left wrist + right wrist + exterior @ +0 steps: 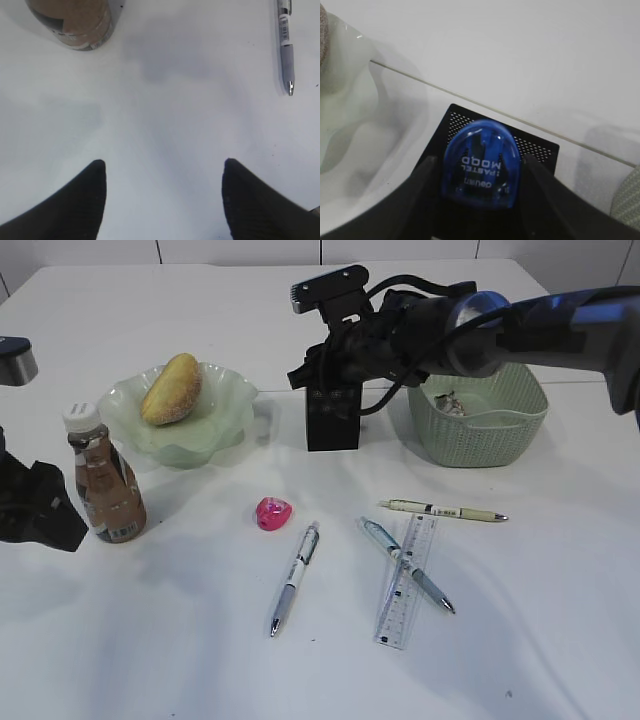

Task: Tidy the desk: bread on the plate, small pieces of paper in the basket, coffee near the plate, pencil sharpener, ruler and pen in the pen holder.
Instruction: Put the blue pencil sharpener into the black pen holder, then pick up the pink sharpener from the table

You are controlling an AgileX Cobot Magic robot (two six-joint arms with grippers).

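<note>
Up top, the right gripper pinches a blue pencil sharpener over the black pen holder; lower left, the left gripper gapes wide, holding nothing.

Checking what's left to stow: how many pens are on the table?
3. A white pen lies right of the pink sharpener; a teal pen lies across the ruler; a cream pen lies in front of the basket. The pen holder may hide more.
</note>
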